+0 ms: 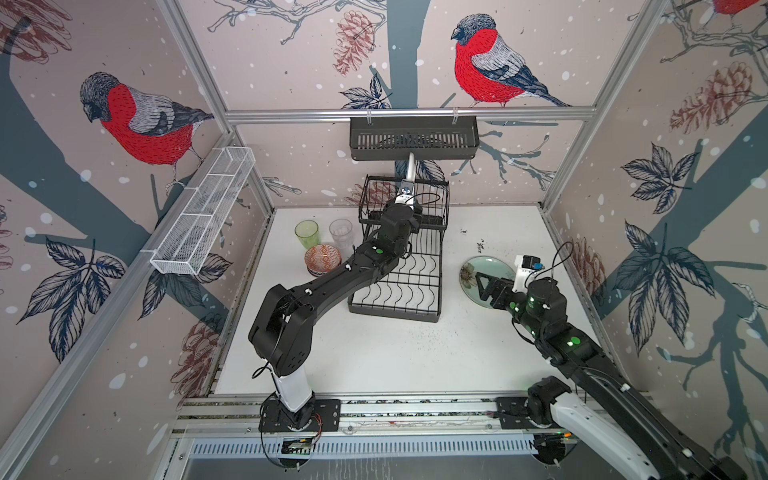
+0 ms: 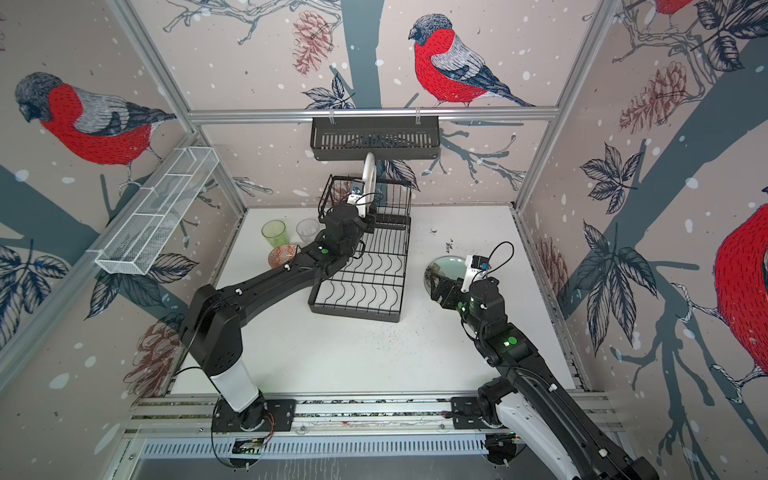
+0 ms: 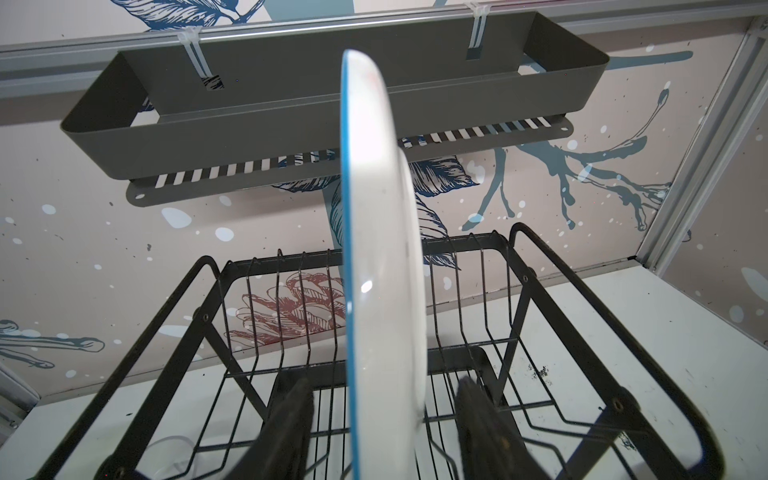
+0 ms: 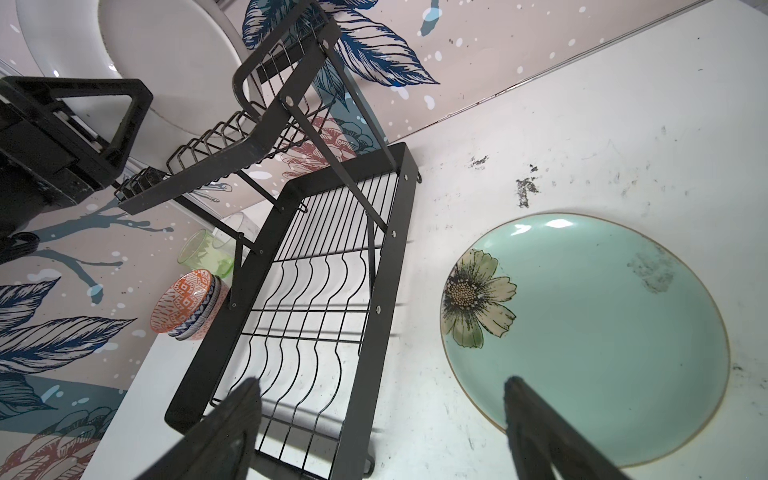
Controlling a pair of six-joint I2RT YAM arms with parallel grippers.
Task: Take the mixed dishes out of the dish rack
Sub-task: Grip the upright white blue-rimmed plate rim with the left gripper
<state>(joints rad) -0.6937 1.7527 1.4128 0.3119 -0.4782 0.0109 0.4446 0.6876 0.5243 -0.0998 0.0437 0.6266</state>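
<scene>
Jaws of the left gripper (image 3: 384, 382) are partly spread and straddle a white plate (image 3: 382, 249). There's one finger (image 3: 291, 428) on each side with a visible gap to the plate, so we'd say nothing is pinched or touched. That plate has a thin blue rim and a plain white back with a foot ring, and it stands on edge in the slots of the raised far tier of the dish rack (image 1: 392, 313).

The right gripper (image 4: 382, 381) has its jaws spread wide with nothing between them. It hangs over the counter (image 1: 415, 353) at the right, one finger over the near edge of the mint plate (image 4: 602, 332) and the other toward the rack's right frame. We can't tell if that tip actually touches the plate.

As for what's around, a black slotted basket (image 1: 413, 139) hangs on the far wall above the rack, and in both top views the white plate's top edge comes up close beneath it. A white mesh basket (image 1: 203, 212) is mounted along the left wall, well apart from both arms. The left arm itself reaches diagonally across the rack's left side.

The mint plate lies flat on the counter right of the rack, pale green with a cream flower near one edge and some dark smudges on it. Left of the rack, a stack of small patterned bowls (image 1: 322, 259) sits just beside the frame, the top one orange and white. The green tumbler (image 1: 307, 233) and clear tumbler (image 1: 341, 232) stand upright side by side just beyond the bowls.
</scene>
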